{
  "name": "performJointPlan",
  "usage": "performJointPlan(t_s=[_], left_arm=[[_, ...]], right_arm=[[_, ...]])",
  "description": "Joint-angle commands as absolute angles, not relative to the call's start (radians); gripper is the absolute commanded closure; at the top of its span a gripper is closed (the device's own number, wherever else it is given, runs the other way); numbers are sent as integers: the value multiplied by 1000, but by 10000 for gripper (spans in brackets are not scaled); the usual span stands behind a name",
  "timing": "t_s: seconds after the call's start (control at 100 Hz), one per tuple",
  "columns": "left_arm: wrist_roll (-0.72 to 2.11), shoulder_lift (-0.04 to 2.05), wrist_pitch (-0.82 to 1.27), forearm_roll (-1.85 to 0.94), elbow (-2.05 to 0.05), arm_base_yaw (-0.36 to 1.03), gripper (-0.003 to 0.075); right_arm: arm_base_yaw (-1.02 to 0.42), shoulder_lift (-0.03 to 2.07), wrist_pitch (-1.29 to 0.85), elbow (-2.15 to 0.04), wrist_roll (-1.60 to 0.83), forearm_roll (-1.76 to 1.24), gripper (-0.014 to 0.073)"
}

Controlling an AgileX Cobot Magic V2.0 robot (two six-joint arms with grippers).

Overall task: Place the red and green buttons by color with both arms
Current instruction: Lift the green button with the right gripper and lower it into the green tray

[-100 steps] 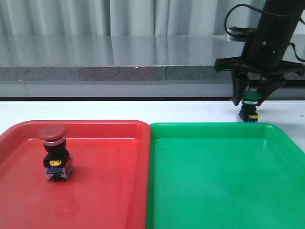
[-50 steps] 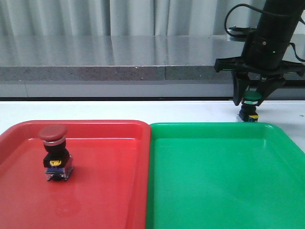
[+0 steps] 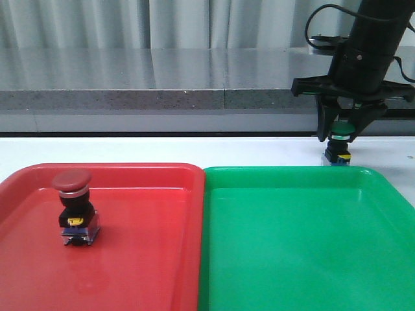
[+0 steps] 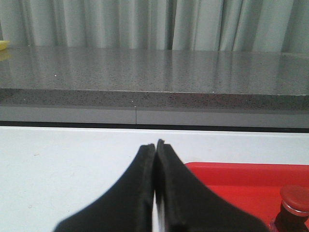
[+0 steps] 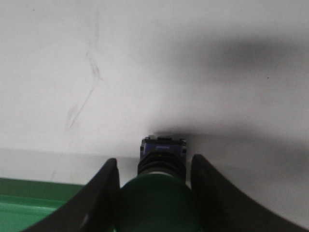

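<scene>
Front view: two shallow plastic trays sit side by side on a white table (image 3: 162, 148), touching along their inner edges, a red tray (image 3: 142, 259) on the left and a green tray (image 3: 305, 259) on the right. The red button (image 3: 73, 207) stands upright inside the red tray, toward its left side, with a dark red mushroom cap on top, a black body, a small yellow tag on its front and a bluish clear base resting on the tray floor. The green button (image 3: 340, 146) stands upright on the bare table just beyond the far rim of the green tray, outside it. The right gripper (image 3: 342, 135) points straight down over this button, its two black fingers parted, one on each side of the green cap. In the right wrist view the green cap fills the gap between the fingers (image 5: 104, 198); whether the pads actually touch the cap cannot be told. Beneath the cap, the button's black body and bluish base rest on the white surface, with a strip of the green tray visible to one side. In the left wrist view the left gripper (image 4: 155, 147) has its fingertips pressed together with nothing between them, held above the table near the red tray's corner. The yellow tags are too small to read, and no other writing is legible.
</scene>
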State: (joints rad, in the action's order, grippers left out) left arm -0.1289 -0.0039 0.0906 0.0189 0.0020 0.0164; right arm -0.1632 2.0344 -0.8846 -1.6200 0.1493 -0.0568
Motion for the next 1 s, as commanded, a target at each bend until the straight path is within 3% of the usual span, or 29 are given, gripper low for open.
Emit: performJointPlan(t_s=[0.0, 0.38, 0.67, 0.99], left_arm=[[-130, -38, 9, 12, 14, 19, 741], [-130, -38, 9, 12, 14, 19, 741], [-130, -38, 9, 12, 14, 19, 741], [-130, -38, 9, 12, 14, 19, 741]], right_arm=[[-163, 1943, -890, -1695, 149, -61, 407], [-194, 1855, -1011, -1803, 156, -115, 407], [-338, 1818, -1052, -1797, 199, -116, 407], [-499, 1786, -945, -1566, 289, -101, 407]])
